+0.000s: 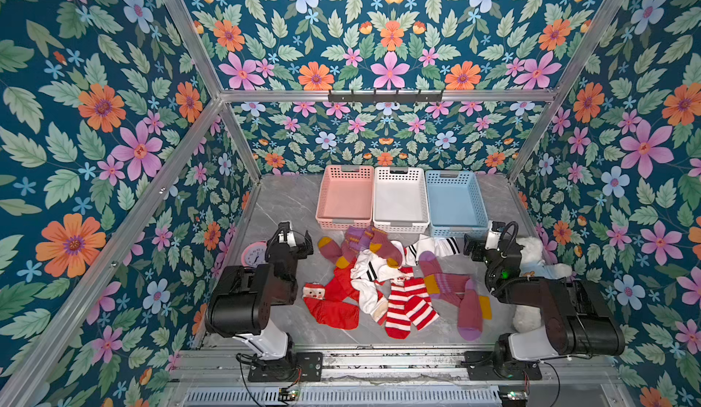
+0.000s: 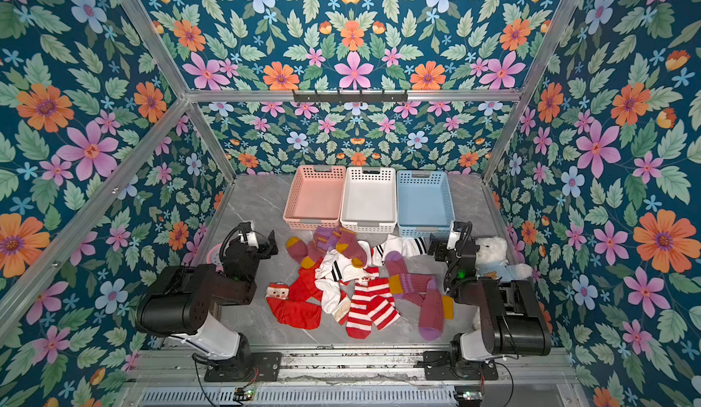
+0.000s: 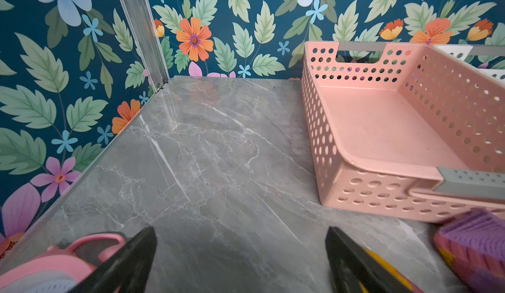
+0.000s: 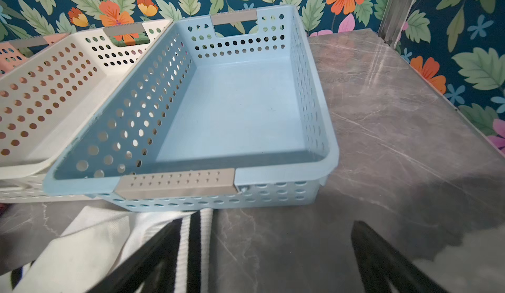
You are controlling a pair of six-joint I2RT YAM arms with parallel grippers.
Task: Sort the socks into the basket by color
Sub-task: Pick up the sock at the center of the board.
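The left tool (image 1: 306,248) and right tool (image 1: 469,250) stood apart, empty. The black-banded white sock (image 1: 436,247) lay just beside the right tool, toward the left arm, long axis parallel to the far edge of the desk (image 1: 282,204).

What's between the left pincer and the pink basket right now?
Only bare grey marble tabletop, per the left wrist view: left pincer open, pink basket ahead. A purple-cuffed sock lies outside that stretch, by the basket's near wall.

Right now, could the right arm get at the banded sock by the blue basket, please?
Probably yes: that sock lies uncovered right beside the open right tool, and nothing stands between them.
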